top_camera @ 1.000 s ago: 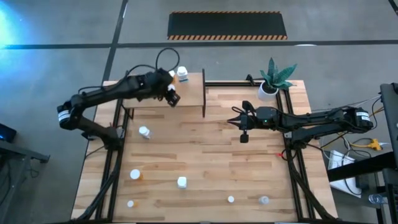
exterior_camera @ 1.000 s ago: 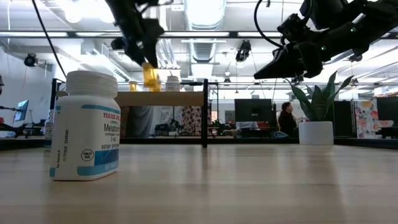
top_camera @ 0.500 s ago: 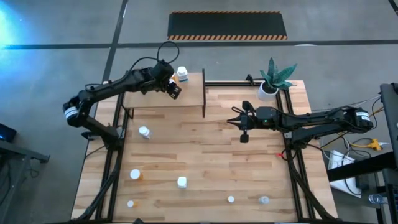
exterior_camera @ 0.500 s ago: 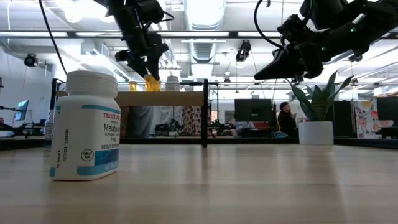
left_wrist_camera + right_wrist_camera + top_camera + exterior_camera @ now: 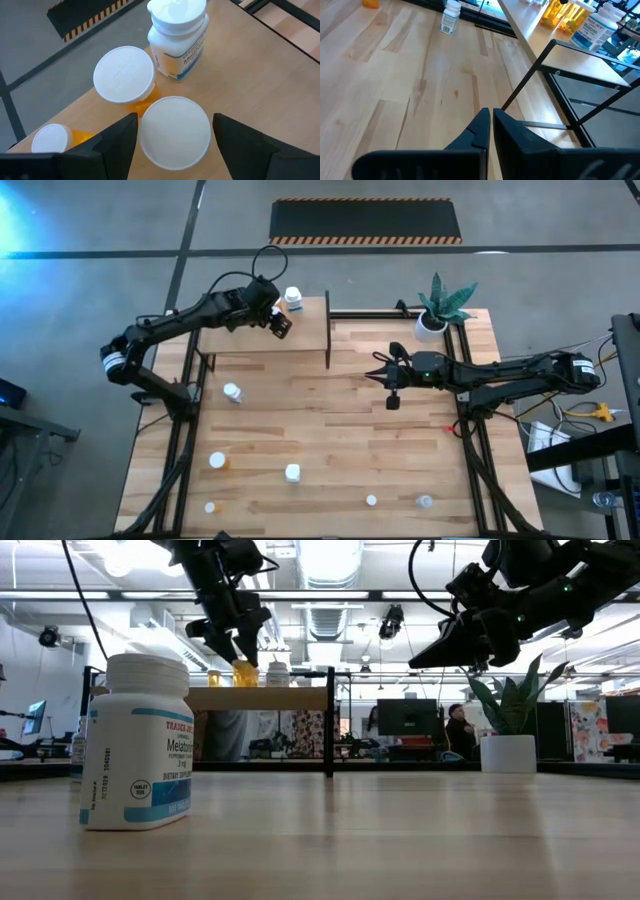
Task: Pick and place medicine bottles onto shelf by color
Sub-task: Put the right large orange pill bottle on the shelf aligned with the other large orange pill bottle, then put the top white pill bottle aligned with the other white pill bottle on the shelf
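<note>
Since a second ago the left gripper [image 5: 279,326] has shifted only slightly at the shelf's [image 5: 300,335] far edge. Its jaws sit spread around a white-capped orange bottle [image 5: 174,131] standing there, beside two more orange bottles and a white bottle [image 5: 178,40]. The right gripper [image 5: 392,401] hangs mid-table, fingers pressed together. Loose bottles dot the table's near edge, plus one white bottle [image 5: 137,743] left of centre.
</note>
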### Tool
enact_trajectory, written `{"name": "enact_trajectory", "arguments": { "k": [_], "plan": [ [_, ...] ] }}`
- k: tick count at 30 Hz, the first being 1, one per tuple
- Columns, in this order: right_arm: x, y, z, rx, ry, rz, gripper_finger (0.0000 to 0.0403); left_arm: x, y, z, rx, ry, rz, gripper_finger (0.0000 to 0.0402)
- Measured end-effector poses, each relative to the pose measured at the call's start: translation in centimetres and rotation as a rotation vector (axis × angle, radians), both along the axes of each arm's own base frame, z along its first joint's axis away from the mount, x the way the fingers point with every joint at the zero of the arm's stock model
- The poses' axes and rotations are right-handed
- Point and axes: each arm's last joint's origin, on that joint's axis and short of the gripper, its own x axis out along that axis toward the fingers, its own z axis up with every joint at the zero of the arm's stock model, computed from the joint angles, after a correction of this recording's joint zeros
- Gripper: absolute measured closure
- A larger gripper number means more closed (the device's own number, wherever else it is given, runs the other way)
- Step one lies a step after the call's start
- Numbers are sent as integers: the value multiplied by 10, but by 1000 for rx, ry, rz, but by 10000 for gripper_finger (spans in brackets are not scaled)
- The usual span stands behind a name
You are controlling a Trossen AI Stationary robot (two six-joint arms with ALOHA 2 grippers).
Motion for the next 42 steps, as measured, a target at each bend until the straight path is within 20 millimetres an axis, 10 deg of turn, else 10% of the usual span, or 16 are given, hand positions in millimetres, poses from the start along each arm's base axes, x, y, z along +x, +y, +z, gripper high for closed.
{"name": "enact_trajectory", "arguments": {
  "k": [18, 27, 35, 42],
  "plan": [
    [0, 0, 0, 1, 0, -2, 390, 0, -6, 27, 86, -2, -85, 150],
    [0, 0, -1, -5, 11, 0, 390, -5, -63, 49, 92, 85, -386, 160],
    [-1, 0, -2, -6, 16, 0, 390, -13, -129, 20, -174, 319, -696, 241],
    [-1, 0, -3, -5, 17, -1, 390, -28, -143, -20, -438, 576, -732, 380]
  ]
}}
